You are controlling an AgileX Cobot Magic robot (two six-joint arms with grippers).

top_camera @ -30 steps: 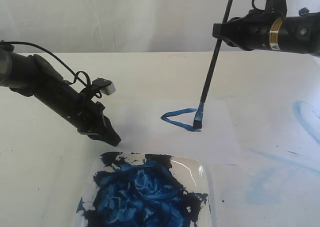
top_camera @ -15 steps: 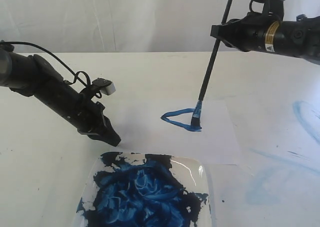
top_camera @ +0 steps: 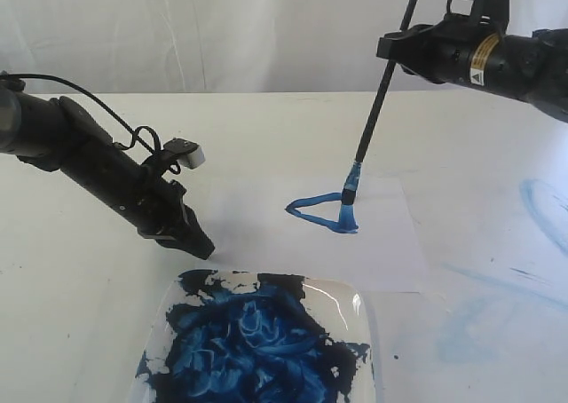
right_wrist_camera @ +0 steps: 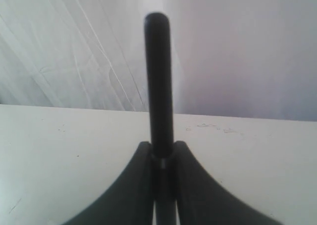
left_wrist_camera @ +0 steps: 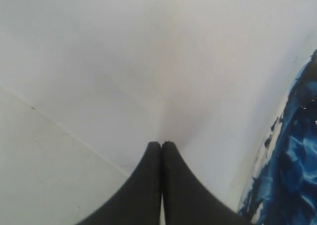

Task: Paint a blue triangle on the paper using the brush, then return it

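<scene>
The white paper (top_camera: 266,212) lies mid-table with the blue triangle (top_camera: 321,209) on it, pointing left. The black-handled brush (top_camera: 380,97) stands nearly upright, its blue bristles touching the triangle's right side. My right gripper (top_camera: 390,46) is shut on the upper handle, high at the upper right; the right wrist view shows the handle's end (right_wrist_camera: 158,81) rising between the jaws of that gripper (right_wrist_camera: 162,148). My left gripper (top_camera: 200,248) is shut on nothing, low at the paper's left edge, just behind the tray. In the left wrist view its closed tips (left_wrist_camera: 161,144) sit over the paper (left_wrist_camera: 148,61).
A clear tray (top_camera: 357,307) smeared with dark blue paint sits at the front centre, also at the frame's edge in the left wrist view (left_wrist_camera: 292,160). Faint pale-blue smears (top_camera: 541,208) mark the tabletop at the right. A white curtain hangs behind the table.
The right gripper rose slightly and the brush tilted, its tip dragging from the triangle's lower right corner up along the right side. The left arm stayed still.
</scene>
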